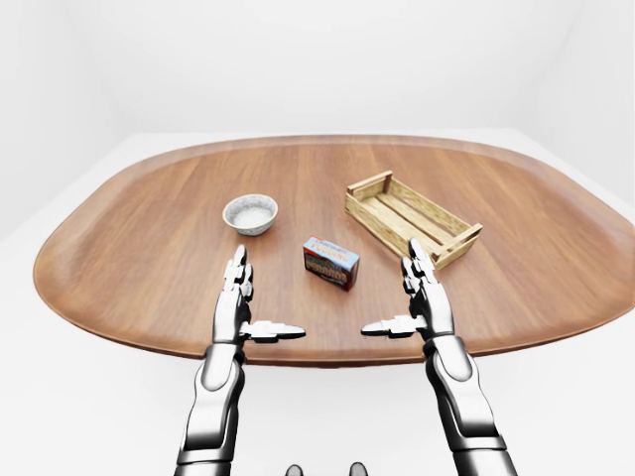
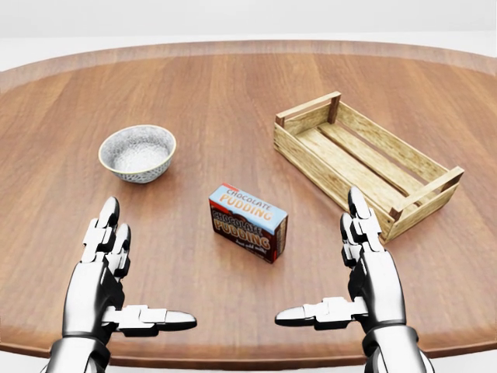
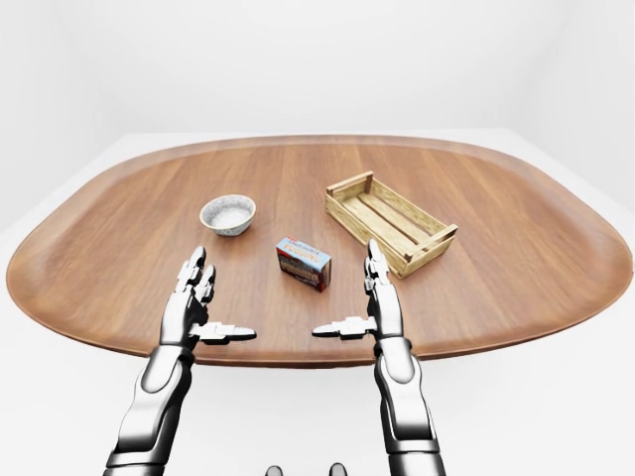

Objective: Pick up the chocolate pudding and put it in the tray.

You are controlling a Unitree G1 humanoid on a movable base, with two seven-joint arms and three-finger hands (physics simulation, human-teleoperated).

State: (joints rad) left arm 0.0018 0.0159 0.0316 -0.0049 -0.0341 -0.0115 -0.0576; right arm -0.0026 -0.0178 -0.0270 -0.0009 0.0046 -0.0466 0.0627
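Note:
The chocolate pudding box [image 2: 248,221] stands on the wooden table [image 2: 233,93], near the middle of the head view. The slatted wooden tray [image 2: 365,159] lies to its upper right with nothing in it. My left hand [image 2: 128,280] hovers at the lower left, open, fingers stretched and thumb pointing inward. My right hand [image 2: 342,272] mirrors it at the lower right, open, just below the tray's near corner. Neither hand touches the box, which sits between them and a little farther up.
A small patterned bowl [image 2: 137,152] rests on the table at the upper left of the box. The table's rounded near edge [image 1: 327,359] runs under my wrists. White floor and walls surround the table.

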